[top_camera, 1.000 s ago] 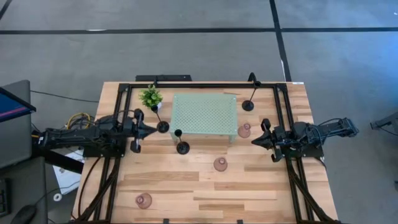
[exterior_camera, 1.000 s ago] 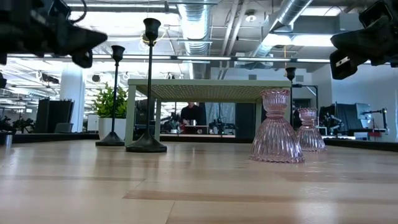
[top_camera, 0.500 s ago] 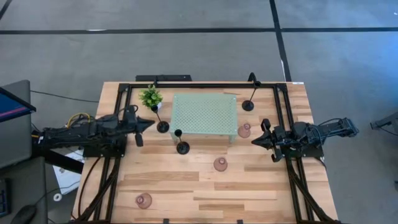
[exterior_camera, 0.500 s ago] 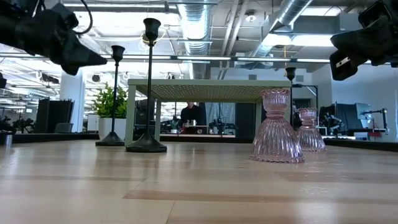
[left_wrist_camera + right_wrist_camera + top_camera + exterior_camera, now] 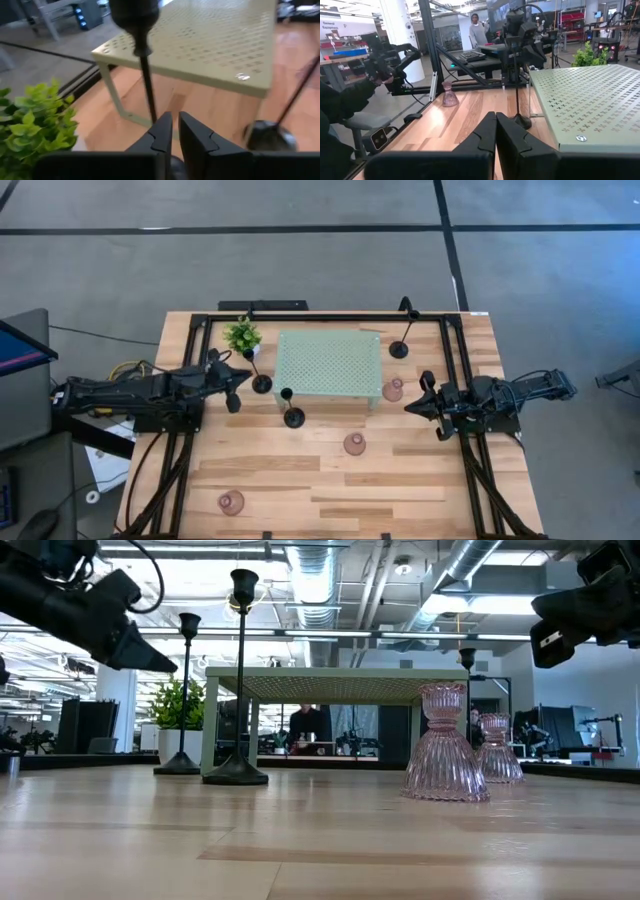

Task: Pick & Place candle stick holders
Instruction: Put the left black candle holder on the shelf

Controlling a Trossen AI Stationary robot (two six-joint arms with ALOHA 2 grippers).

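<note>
Three black candle stick holders stand on their round bases: one point(image 5: 262, 383) beside the plant, one point(image 5: 294, 418) in front of the mint-green stand, one point(image 5: 399, 350) at the far right. Three pink glass holders point(image 5: 392, 390) point(image 5: 354, 443) point(image 5: 231, 502) stand on the table. My left gripper point(image 5: 244, 376) is slightly open, hovering just left of the holder beside the plant; in the left wrist view its tips point(image 5: 172, 127) sit next to that stem point(image 5: 145, 75). My right gripper point(image 5: 410, 408) is shut and empty, above the table by the right-hand pink holder. My left gripper stands with its slightly open fingers point(image 5: 161, 131) right beside the upper stem of the black holder, coming level from the table's left. The finger hides the spot, so I cannot tell whether it touches. The holder stands upright on the table.
A mint-green perforated stand point(image 5: 328, 363) fills the table's middle far part, with a small green potted plant point(image 5: 242, 335) at its left. A black frame point(image 5: 330, 316) runs around the table. A person point(image 5: 479, 30) shows in the room beyond. Bare wood lies toward the near edge.
My left gripper has gone down and a little toward the far edge, closing on the black holder beside the plant, and has rolled about its own axis. It has opened slightly. My right arm and all holders have kept still.
</note>
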